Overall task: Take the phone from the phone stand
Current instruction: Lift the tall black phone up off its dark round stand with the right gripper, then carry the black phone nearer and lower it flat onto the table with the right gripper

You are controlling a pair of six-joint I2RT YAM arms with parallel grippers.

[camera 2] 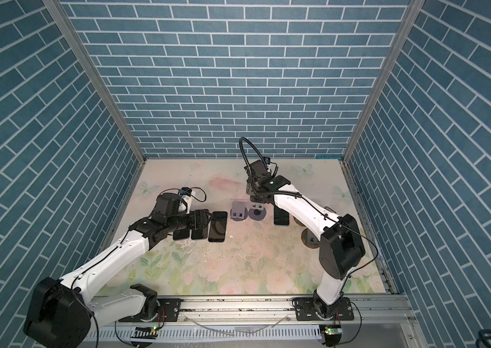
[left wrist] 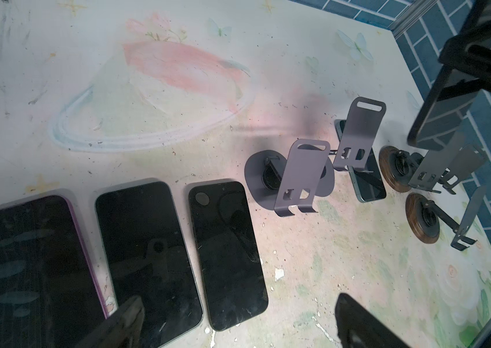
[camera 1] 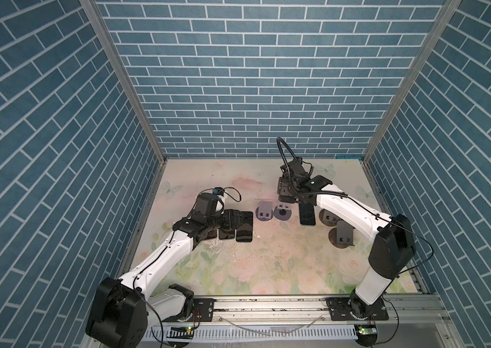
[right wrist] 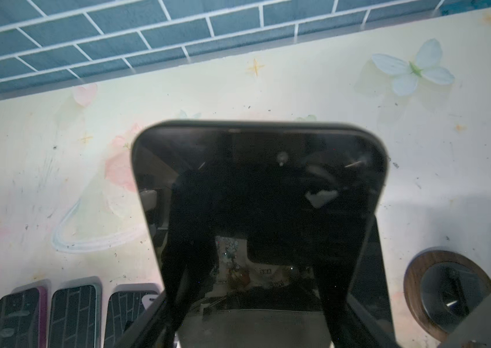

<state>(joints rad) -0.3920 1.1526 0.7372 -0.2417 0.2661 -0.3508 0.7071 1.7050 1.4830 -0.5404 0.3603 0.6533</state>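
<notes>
At upper right of the left wrist view, my right pincer (left wrist: 485, 72) clamps the tilted phone (left wrist: 440, 120), whose smooth glass could slip and hit the phone stand (left wrist: 434, 165) below.

Both top views, table (camera 1: 268, 265) in lower middle of frame: row of three phones (camera 1: 244, 232) lies flat, left of centre. Right of them two stands (camera 1: 263, 212) side by side at centre. Next right, lone phone (camera 1: 307, 215) lies flat. Further right, two round-base stands (camera 1: 342, 236), one nearer the frame bottom. Also a fifth phone (right wrist: 256, 180) up off the table, per right wrist view
</notes>
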